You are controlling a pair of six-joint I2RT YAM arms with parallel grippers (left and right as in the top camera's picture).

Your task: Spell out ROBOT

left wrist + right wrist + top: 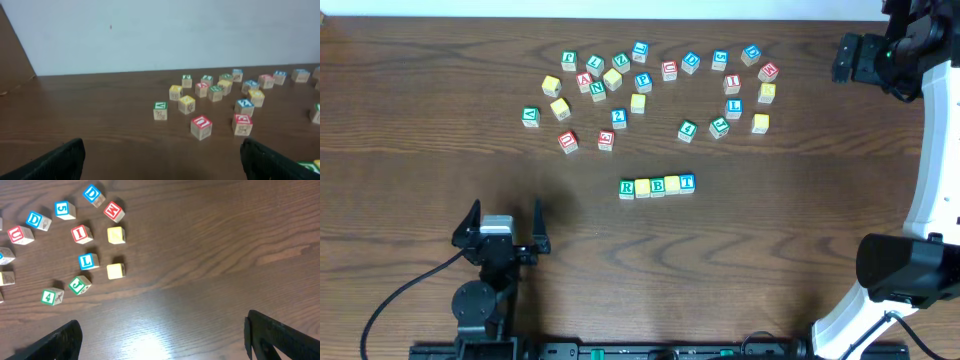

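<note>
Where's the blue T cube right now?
Overhead view: the T cube sits at the right end of the five-cube row, right beside a yellow cube, below the loose cubes.

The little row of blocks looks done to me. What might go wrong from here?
The row of five cubes is neat, but the open left gripper rests off to its side; a careless sweep as that arm moves might knock it crooked. Also, the two yellow-faced cubes in the row show no readable letter from overhead, so the word may not read properly.
</note>
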